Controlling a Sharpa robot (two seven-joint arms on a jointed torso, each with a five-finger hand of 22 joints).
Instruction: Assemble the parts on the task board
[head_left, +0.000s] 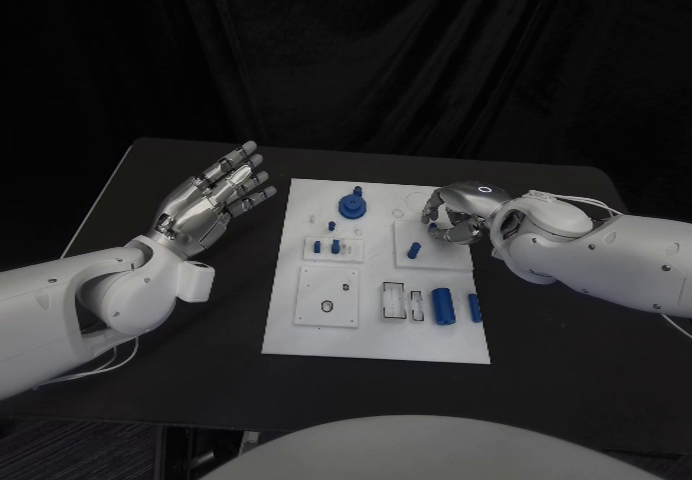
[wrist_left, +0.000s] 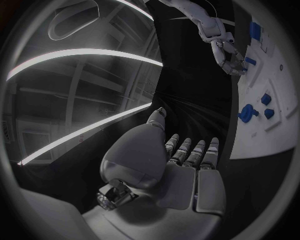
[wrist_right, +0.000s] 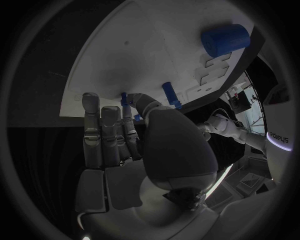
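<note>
The white task board (head_left: 375, 330) lies in the middle of the black table. On it are a round blue part (head_left: 353, 206), two short blue pegs (head_left: 327, 245), a slanted blue peg (head_left: 414, 250) and two blue cylinders (head_left: 456, 306). My right hand (head_left: 450, 215) hangs over the board's far right corner with its fingers curled in. In the right wrist view a small blue peg (wrist_right: 124, 96) sits between the thumb and fingers of that hand (wrist_right: 122, 135), beside the slanted peg (wrist_right: 170, 94). My left hand (head_left: 216, 200) is raised left of the board, fingers spread and holding nothing.
Bare black table (head_left: 188, 330) runs along the board's left side under my left arm. A narrower strip of table lies to the right of the board under my right arm. A clear rectangular frame (head_left: 394, 300) sits in the board next to the cylinders.
</note>
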